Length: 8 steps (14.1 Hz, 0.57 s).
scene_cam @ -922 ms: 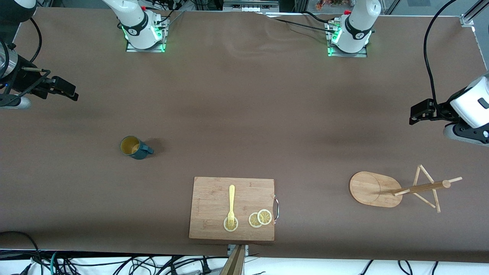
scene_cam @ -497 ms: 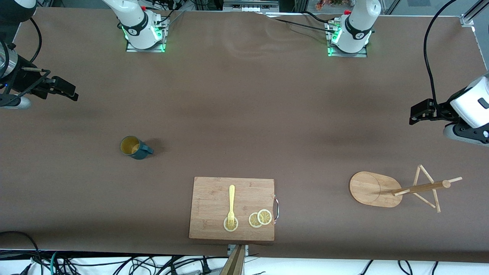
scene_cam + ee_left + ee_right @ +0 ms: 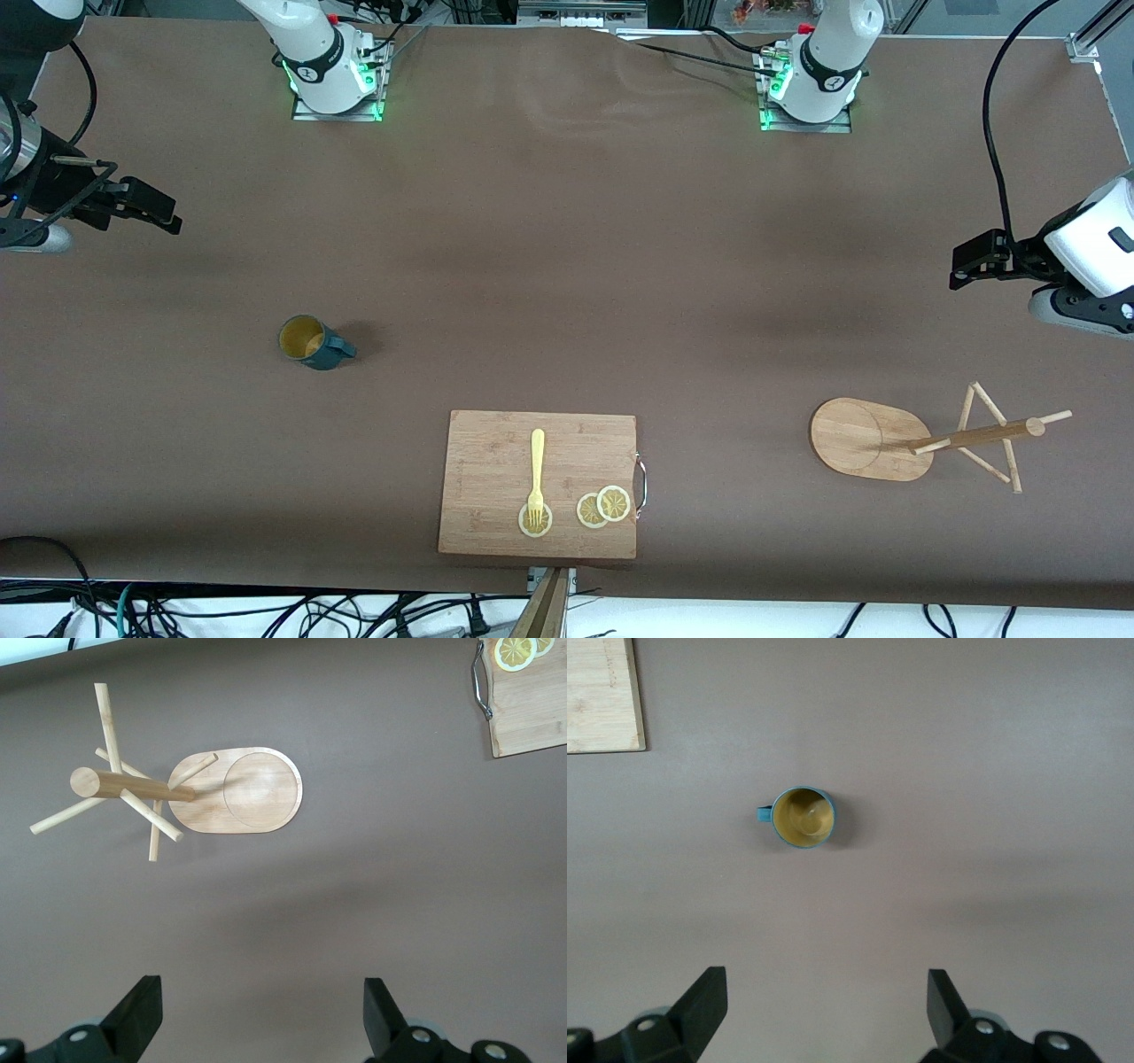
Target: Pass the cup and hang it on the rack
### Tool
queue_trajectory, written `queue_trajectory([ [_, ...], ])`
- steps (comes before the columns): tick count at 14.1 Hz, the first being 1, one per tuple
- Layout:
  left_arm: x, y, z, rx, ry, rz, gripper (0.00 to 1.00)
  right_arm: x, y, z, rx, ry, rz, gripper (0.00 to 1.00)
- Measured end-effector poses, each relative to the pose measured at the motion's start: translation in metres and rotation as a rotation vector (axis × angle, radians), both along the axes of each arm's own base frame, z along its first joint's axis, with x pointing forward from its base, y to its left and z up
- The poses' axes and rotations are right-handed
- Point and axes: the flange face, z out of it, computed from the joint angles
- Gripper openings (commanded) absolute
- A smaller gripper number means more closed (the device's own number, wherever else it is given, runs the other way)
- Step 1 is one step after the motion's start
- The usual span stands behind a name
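Brown table cloth covers the whole top. On it the cup (image 3: 312, 342) stands upright at the right arm's end, handle pointing toward the cutting board (image 3: 539, 483). Right gripper (image 3: 146, 208) hangs up high w/ fingers wide apart, empty; it's the closer 1, so I think it grabs 1st. Left gripper (image 3: 970, 264) waits, fingers apart too, near the rack (image 3: 921, 436), which stands at the left arm's end.
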Motion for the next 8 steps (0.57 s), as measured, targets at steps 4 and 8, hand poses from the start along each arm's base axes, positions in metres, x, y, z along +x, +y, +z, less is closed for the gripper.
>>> queue_trajectory([
  [4, 0.000, 0.000, 0.000, 0.000, 0.000, 0.000, 1.00, 0.000, 0.000, 0.000, 0.000, 0.003, 0.003, 1.00],
  [8, 0.000, 0.000, 0.000, 0.000, 0.000, 0.000, 1.00, -0.008, 0.009, -0.010, 0.001, 0.092, 0.024, 1.00],
])
